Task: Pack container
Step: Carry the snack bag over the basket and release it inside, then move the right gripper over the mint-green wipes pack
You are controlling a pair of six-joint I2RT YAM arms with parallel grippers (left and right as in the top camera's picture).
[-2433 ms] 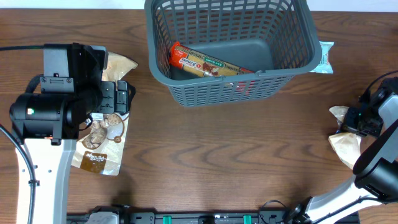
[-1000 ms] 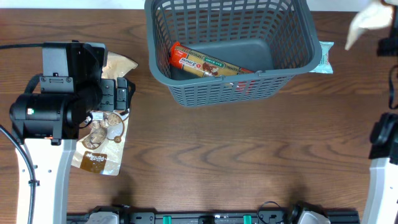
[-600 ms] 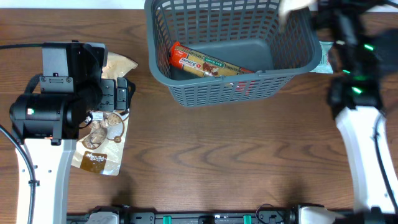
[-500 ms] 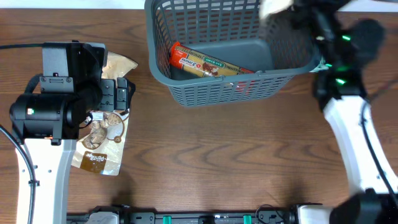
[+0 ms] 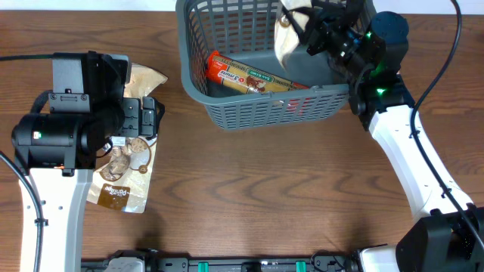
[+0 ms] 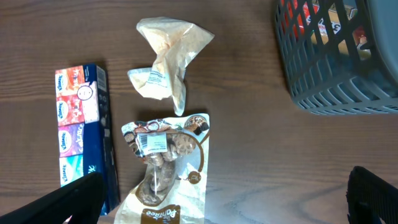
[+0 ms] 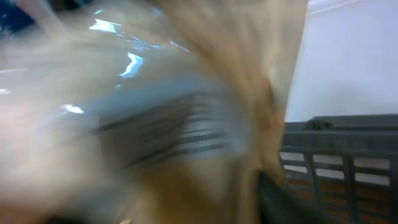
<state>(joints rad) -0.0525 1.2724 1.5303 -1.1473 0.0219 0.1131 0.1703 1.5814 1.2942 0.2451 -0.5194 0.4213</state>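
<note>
Pouch [image 6: 165,168] lies under the left claw [image 6: 224,186], which hangs wide with nothing in it; a tan bag [image 6: 168,62] sits at the pouch's far end and a tissue box [image 6: 84,130] beside it. To the right stands the basket [image 5: 227,106], with a bar [image 5: 249,75] inside, long axis running left to right along the near wall. The right claw [image 5: 311,34] is letting go of a cream packet [image 5: 290,34] that hangs over the basket's right half, behind the bar, with bare floor below. I judge the drop goes straight down, and the right arm is the nearer one. My right wrist view is mostly blurred packet.
</note>
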